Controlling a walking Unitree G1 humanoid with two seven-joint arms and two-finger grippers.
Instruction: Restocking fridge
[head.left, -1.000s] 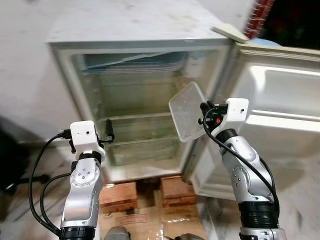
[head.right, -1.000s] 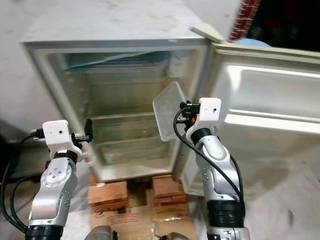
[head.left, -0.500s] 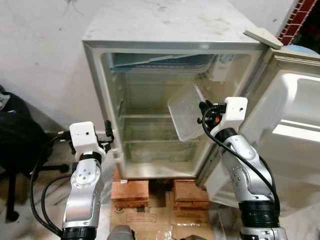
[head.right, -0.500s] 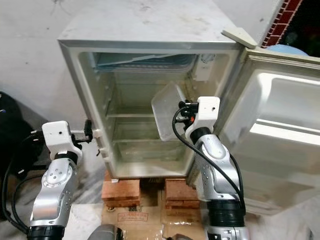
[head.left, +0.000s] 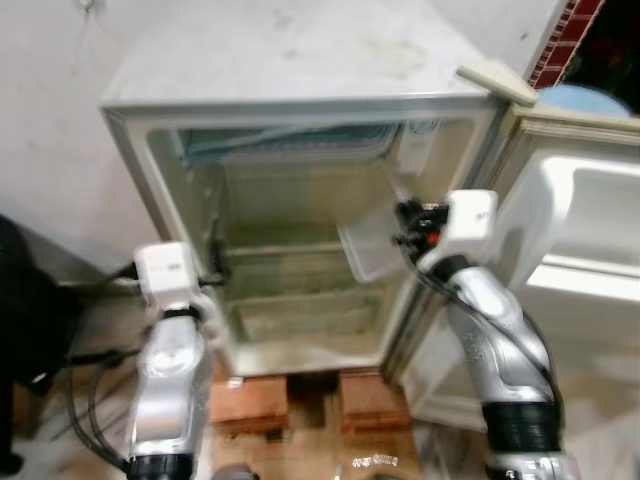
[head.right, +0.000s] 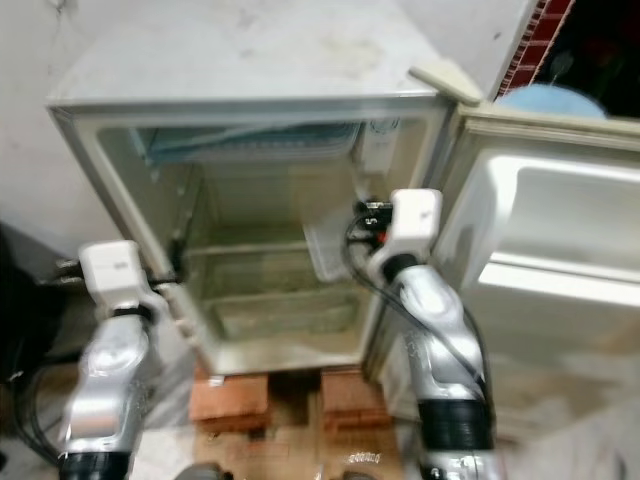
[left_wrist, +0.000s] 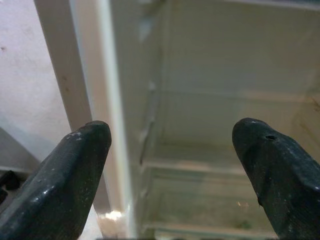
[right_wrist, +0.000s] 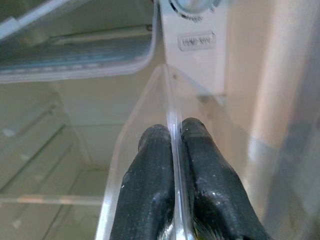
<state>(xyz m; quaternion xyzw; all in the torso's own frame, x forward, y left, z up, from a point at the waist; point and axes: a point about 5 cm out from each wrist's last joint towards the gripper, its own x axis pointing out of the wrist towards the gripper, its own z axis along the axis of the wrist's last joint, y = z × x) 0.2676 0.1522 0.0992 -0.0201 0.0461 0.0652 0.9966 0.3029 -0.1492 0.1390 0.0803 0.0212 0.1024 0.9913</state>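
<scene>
- Fridge (head.left: 300, 90): small white unit, standing on brick blocks (head.left: 245, 395). Interior looks bare apart from fixed shelves and a freezer compartment (head.left: 290, 140) at top. Head views blurred.
- Fridge door (head.left: 580, 260): swung fully open to the robot's right; a moulded inner shelf is visible.
- Clear plastic tray (head.left: 372, 248): transparent, shallow, rimmed. Held tilted inside the fridge opening, at the right side of the cavity, about mid-shelf level, below the thermostat dial (right_wrist: 192, 5).
- Right gripper (right_wrist: 173, 137): raised at the fridge's right front edge; both black fingers pressed together on the tray's thin wall, one either side of it.
- Left gripper (left_wrist: 172, 145): raised at the fridge's left front edge; fingers (left_wrist: 75, 165) spread wide apart, nothing between them, pointing past the left door frame into the cavity.
</scene>
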